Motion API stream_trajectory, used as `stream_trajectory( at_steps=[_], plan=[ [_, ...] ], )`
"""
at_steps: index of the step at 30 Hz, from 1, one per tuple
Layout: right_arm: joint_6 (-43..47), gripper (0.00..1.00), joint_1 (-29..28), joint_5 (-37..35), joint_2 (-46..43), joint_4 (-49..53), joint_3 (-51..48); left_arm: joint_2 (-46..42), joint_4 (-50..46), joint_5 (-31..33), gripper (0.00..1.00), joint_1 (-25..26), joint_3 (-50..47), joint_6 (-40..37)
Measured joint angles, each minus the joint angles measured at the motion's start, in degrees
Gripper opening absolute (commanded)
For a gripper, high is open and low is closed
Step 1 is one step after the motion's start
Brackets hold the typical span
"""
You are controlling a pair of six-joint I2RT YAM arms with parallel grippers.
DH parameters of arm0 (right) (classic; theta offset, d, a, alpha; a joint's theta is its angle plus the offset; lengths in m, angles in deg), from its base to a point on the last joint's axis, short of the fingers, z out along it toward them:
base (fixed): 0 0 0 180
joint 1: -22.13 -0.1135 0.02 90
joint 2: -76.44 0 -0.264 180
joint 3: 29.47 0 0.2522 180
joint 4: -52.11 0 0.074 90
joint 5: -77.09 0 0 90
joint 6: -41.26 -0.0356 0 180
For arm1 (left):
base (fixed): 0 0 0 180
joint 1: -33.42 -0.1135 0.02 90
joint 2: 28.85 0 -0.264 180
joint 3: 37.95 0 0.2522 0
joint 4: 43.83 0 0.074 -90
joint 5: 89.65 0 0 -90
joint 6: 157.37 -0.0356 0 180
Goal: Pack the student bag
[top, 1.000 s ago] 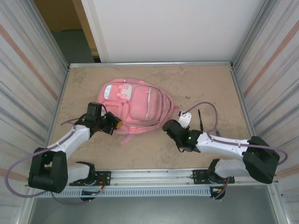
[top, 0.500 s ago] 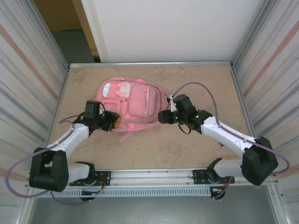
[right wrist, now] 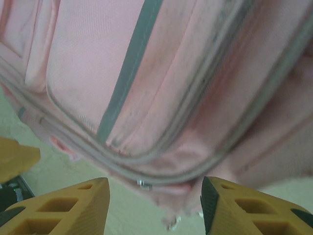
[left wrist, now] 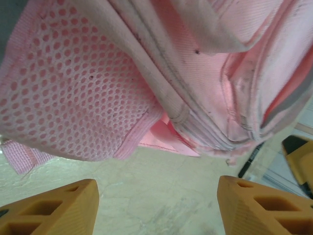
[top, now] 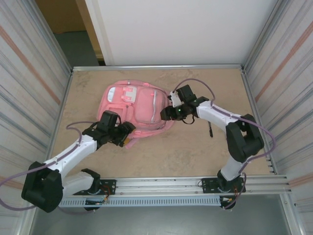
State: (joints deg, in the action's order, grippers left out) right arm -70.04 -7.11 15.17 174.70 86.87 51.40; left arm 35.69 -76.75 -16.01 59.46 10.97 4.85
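Observation:
The student bag (top: 139, 107), pink with white trim, lies flat on the tan table with its front pockets up. My left gripper (top: 128, 136) is at the bag's near edge, open over bare table (left wrist: 156, 210), with the bag's mesh side pocket (left wrist: 73, 88) just beyond its fingertips. My right gripper (top: 166, 113) is at the bag's right side, open (right wrist: 154, 205). The bag's seamed edge and a small metal zipper pull (right wrist: 144, 184) lie in the gap between its fingers, and the pads are not pressed on the fabric.
A black pen (top: 210, 129) lies on the table to the right of the bag, in front of the right arm; the pen (left wrist: 252, 159) also shows past the bag's corner. Metal rails border the table, and corrugated walls stand close on both sides.
Both grippers went from shut to open. The right arm shifted a little up and left at the bag's right side, and its gripper turned. The left gripper moved slightly nearer, staying at the bag's near edge.

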Motion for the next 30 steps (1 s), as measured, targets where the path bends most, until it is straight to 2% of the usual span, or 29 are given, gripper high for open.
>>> stream_trajectory(
  at_steps=[4,7,12,17,24,30],
  plan=[
    [-0.4,0.50,0.1,2.3,5.2,-1.3,3.0,4.5,1.4,4.3,0.62,1.3,1.5,0.0],
    [-2.2,0.37,0.1,4.5,7.7,-3.2,3.1,7.6,3.2,5.2,0.61,-0.3,1.6,0.0],
    [-5.7,0.12,-1.2,8.1,8.6,-6.6,2.7,11.5,4.5,3.6,0.60,-6.4,2.9,-2.6],
    [-11.3,0.01,-5.8,9.6,8.3,-13.5,0.5,14.0,4.2,0.2,0.61,-13.8,5.7,-7.6],
    [-19.8,0.00,-9.1,8.7,5.1,-19.8,-0.5,9.6,1.0,-0.2,0.63,-15.4,6.1,-10.4],
    [-24.7,0.00,-10.5,9.3,3.3,-24.2,-0.5,-1.8,-1.3,-2.1,0.63,-11.7,4.3,-10.4]
  ],
)
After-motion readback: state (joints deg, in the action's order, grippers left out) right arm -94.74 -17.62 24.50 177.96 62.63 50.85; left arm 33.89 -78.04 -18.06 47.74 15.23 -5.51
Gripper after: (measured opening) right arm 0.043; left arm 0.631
